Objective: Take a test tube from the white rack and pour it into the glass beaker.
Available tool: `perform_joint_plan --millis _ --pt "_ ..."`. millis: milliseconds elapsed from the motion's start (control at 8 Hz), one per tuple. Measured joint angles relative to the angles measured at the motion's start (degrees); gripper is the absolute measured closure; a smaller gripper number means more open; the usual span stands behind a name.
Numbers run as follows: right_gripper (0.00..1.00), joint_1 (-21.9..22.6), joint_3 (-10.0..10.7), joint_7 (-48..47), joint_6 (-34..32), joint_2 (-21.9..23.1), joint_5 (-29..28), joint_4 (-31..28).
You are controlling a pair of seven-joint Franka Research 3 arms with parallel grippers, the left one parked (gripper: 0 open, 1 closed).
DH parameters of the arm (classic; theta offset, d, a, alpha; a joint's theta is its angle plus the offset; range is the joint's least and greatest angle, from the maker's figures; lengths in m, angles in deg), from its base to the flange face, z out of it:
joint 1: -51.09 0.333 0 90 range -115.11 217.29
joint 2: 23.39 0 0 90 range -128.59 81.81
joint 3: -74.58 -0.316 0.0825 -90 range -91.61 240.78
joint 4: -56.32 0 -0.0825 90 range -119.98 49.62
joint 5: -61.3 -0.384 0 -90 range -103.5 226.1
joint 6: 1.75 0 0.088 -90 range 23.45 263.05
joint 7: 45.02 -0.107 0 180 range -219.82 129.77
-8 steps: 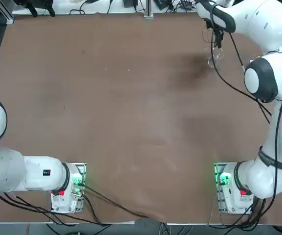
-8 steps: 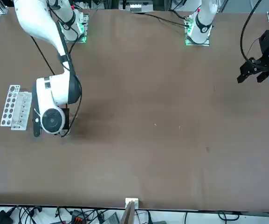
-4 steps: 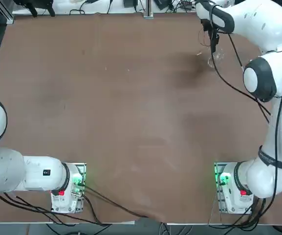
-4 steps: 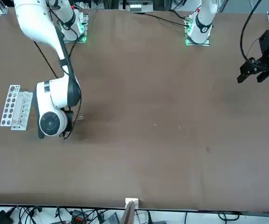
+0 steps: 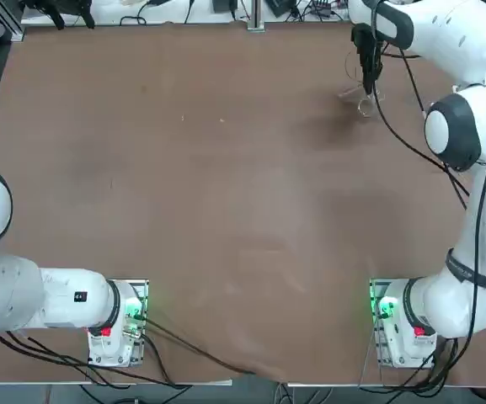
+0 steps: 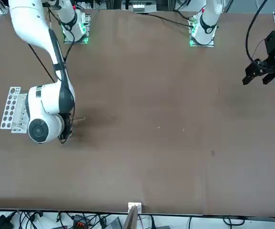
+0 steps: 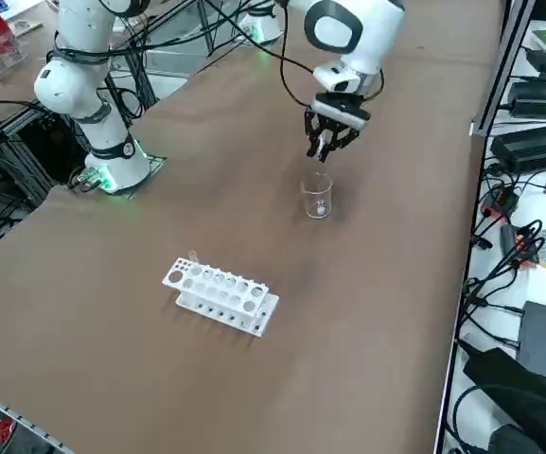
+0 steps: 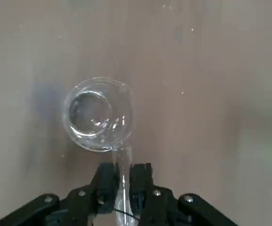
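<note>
My right gripper (image 8: 124, 182) is shut on a clear test tube (image 8: 124, 157), which lies tilted with its mouth at the rim of the glass beaker (image 8: 98, 114). In the right side view the gripper (image 7: 325, 148) hangs just above and behind the beaker (image 7: 317, 199), which stands upright on the brown table. The white rack (image 7: 220, 295) lies nearer the table's edge, apart from both; a thin clear tube stands at its left end. In the front view the rack (image 6: 14, 109) sits beside my arm. From overhead the gripper (image 5: 365, 77) is over the beaker (image 5: 365, 106).
Black power units and cables (image 7: 537, 95) line the edge beyond the beaker. The arm bases (image 5: 398, 324) stand at the near edge. Bare brown table (image 5: 226, 185) stretches to the left of the beaker.
The right wrist has swung round over the beaker, and the held tube has tilted down toward its rim. Seen from the front, the arm's elbow has shifted toward the rack.
</note>
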Motion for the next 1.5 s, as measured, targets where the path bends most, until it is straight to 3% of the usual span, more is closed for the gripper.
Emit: perform_joint_plan --millis 500,1500 --pt "0.81 -1.49 0.01 9.16 -0.07 0.01 -4.51 -1.26" --pt "0.81 -4.14 0.02 20.27 -0.37 -0.02 -8.25 -2.14"
